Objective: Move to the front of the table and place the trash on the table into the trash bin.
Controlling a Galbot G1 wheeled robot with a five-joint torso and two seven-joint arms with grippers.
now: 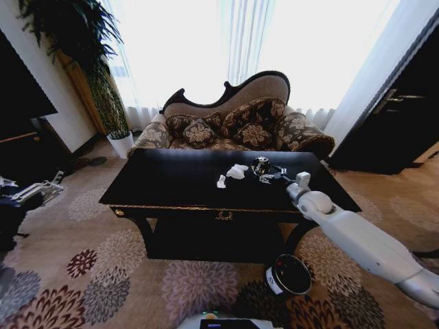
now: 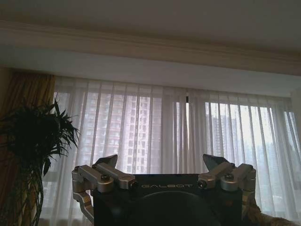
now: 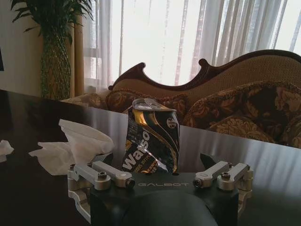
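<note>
The black table (image 1: 171, 179) with gold trim stands in front of me. On its right half lies the trash: a crushed dark can (image 1: 260, 165), a white paper wad (image 1: 237, 171) and a smaller wad (image 1: 221, 181). My right gripper (image 1: 267, 177) reaches over the table and is open right at the can. In the right wrist view the can (image 3: 150, 141) stands upright between the spread fingertips of the right gripper (image 3: 160, 161), with the paper wad (image 3: 77, 146) beside it. The trash bin (image 1: 289, 275) sits on the carpet by the table's front right leg. My left gripper (image 1: 46, 186) is parked at far left, open.
A patterned sofa (image 1: 233, 123) stands behind the table before bright curtained windows. A tall plant (image 1: 89, 68) is at back left and a dark door (image 1: 405, 103) at right. Patterned carpet lies open to the table's left and front.
</note>
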